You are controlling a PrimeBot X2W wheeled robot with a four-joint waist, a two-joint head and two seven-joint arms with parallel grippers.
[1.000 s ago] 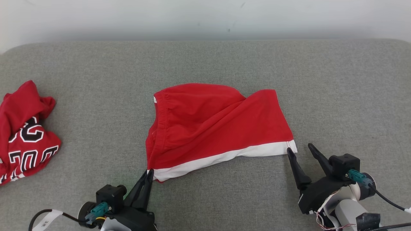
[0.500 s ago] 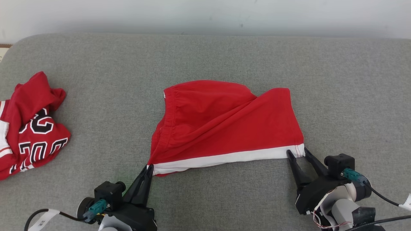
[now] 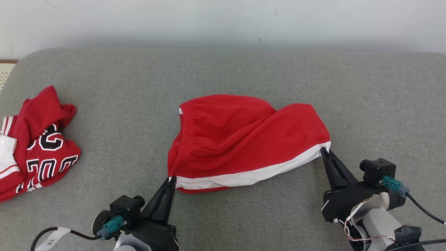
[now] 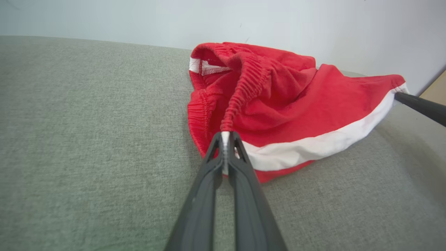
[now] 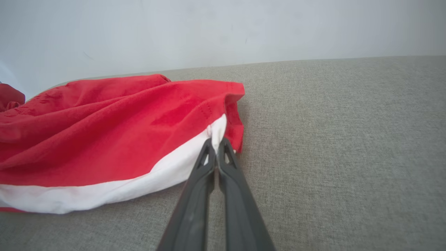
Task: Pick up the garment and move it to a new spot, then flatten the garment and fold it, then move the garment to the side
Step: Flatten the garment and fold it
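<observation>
The garment, red shorts with a white band along the near edge, lies rumpled in the middle of the grey cushioned surface. My left gripper is shut on its near left corner, pinching white trim by the elastic waistband. My right gripper is shut on the near right corner, pinching the white band. In the left wrist view the garment bunches up beyond my left gripper, and the other arm's finger reaches its far corner. The right wrist view shows the garment to the left of my right gripper.
A second red garment with black and white lettering lies crumpled at the surface's far left. A pale wall runs behind the surface's back edge. Bare grey fabric lies to the right and in front of the shorts.
My right gripper has closed from wide open onto the garment's near right corner and lifted it up and inward. The left grip is unchanged. The head camera has shifted a little.
</observation>
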